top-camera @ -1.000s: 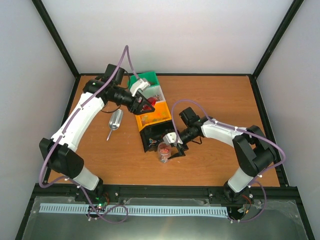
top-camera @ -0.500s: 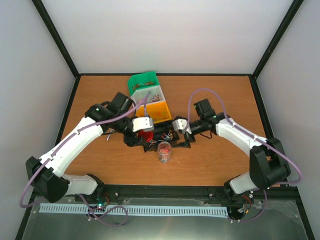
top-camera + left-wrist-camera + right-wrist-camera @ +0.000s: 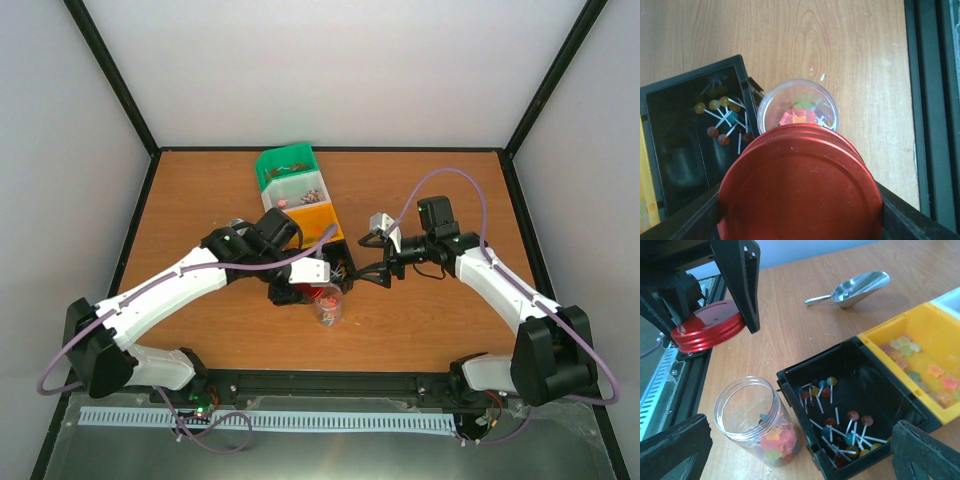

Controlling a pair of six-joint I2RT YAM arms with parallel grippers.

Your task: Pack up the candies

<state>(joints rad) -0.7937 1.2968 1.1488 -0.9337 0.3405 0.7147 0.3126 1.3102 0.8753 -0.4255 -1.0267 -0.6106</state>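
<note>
A clear open jar [image 3: 328, 311] stands on the table by the black bin [image 3: 341, 262]. Star-shaped candies [image 3: 778, 442] in mixed colours lie in its bottom; they also show in the left wrist view [image 3: 801, 114]. My left gripper [image 3: 306, 291] is shut on a round red lid [image 3: 800, 185] and holds it beside and just above the jar's mouth [image 3: 798, 111]. The right wrist view shows the lid [image 3: 707, 333] up left of the jar [image 3: 756, 420]. My right gripper [image 3: 371, 271] is open and empty, to the right of the jar, apart from it.
The black bin [image 3: 900, 427] holds several lollipops. Behind it stand an orange bin [image 3: 313, 221] with star candies, a white bin [image 3: 299, 190] and a green bin [image 3: 284, 161]. A metal scoop [image 3: 852, 288] lies on the table left of the bins.
My left arm has swung from the bins down to the jar with the red lid. My right gripper has drawn back from the jar, up and to the right.
</note>
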